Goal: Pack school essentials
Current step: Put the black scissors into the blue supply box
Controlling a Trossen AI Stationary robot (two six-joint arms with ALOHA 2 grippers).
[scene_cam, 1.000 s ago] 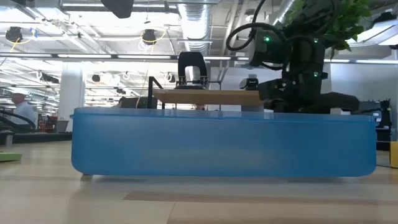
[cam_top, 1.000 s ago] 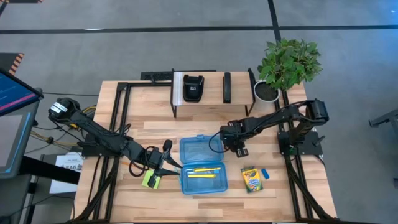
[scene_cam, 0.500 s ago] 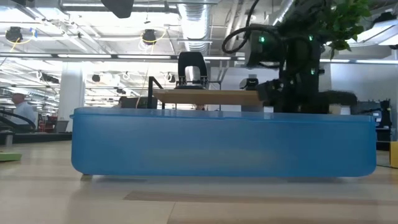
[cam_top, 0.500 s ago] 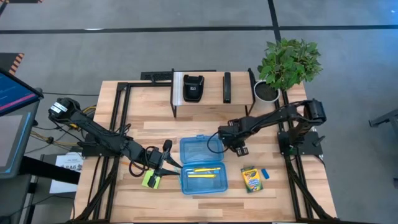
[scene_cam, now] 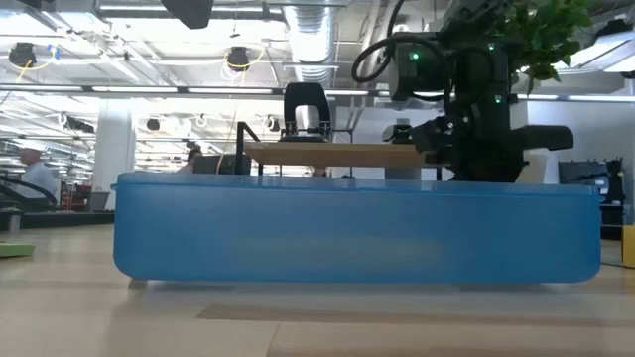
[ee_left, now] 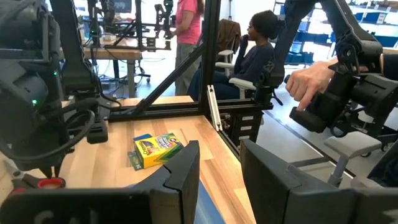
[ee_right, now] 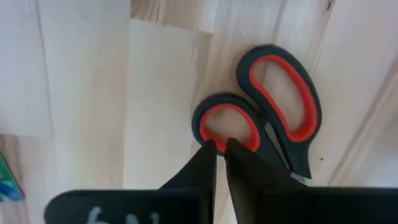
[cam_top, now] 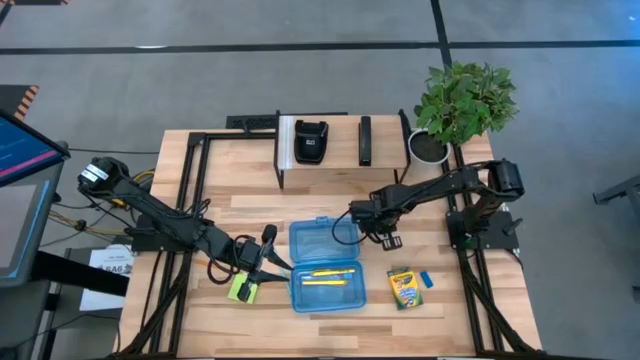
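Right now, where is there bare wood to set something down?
Free: the table's front right corner below the crayon box and eraser, and the strip between shelf and blue case. Crowded: left of the case, with the left gripper and sticky notes; the right gripper works beside the case's right.

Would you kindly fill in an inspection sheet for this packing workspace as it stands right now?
Surface: wooden table, black frame rails along its sides.
Job's things: open blue case holding yellow pencils; crayon box and blue eraser beside it; green sticky-note pad at the left claw; red-handled scissors lying flat under the right claw.
Clutter: potted plant, black device on the rear stand.
Grippers: left claw partly open, nothing visible between its tips; right claw nearly closed, tips at a scissor handle loop.
Cables: loops on both arms, bundle at the table's left edge.
Surroundings: people and workbenches beyond the table.
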